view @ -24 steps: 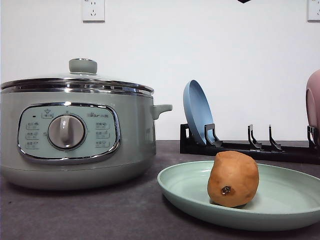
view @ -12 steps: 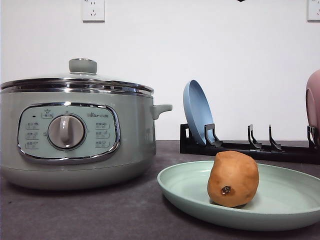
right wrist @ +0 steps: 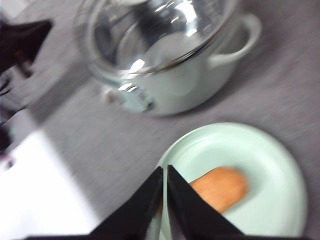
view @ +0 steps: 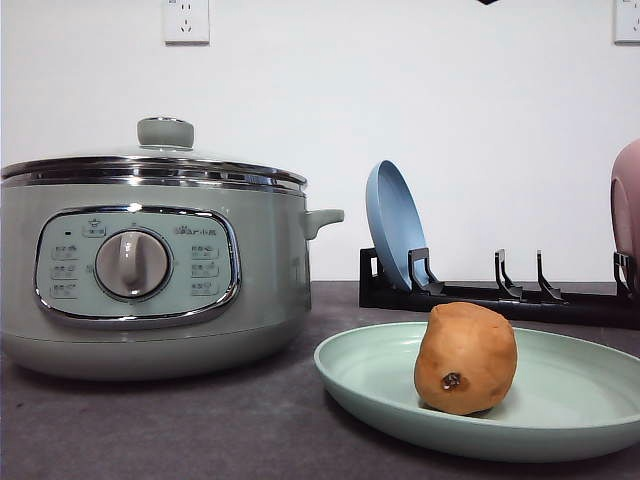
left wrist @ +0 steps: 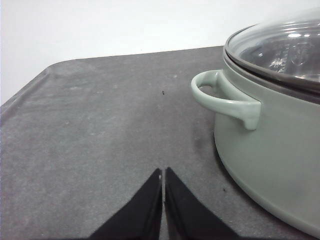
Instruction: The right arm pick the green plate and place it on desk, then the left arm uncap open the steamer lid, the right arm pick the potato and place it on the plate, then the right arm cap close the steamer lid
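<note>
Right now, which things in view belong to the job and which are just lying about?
Job:
green plate flat on the desk
potato resting on that plate
steamer lid seated on the steamer
left gripper shut, beside the steamer
right gripper shut, above the plate

Lying about:
blue plate upright in the black rack
pink plate
wall socket

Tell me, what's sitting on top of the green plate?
The potato sits alone on the green plate, touching nothing else. The patch of plate right under it is hidden.
</note>
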